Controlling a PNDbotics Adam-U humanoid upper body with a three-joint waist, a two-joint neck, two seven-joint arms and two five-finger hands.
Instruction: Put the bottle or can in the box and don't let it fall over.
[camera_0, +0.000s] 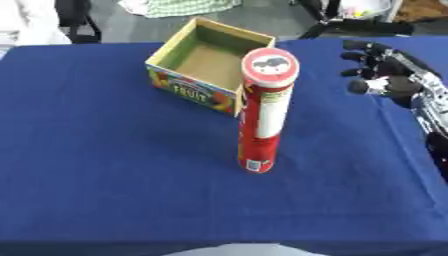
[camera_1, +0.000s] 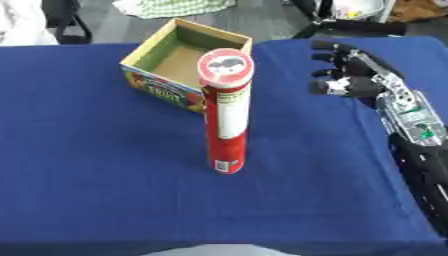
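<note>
A tall red can (camera_0: 262, 120) with a white label panel and a red and white lid stands upright on the blue table (camera_0: 105, 165), just in front of the box. The open cardboard box (camera_0: 206, 67), with a colourful fruit print on its front, stands at the back centre and shows a bare brown floor inside. My right hand (camera_1: 354, 75) hovers to the right of the can, well apart from it, fingers spread and loosely bent toward the can, holding nothing. My left hand shows in neither view.
The blue cloth covers the whole table. Beyond the far edge lie a grey floor, dark chair legs (camera_0: 79, 30) and a checked cloth (camera_0: 179, 6). A pale rounded shape (camera_0: 236, 250) shows at the bottom edge.
</note>
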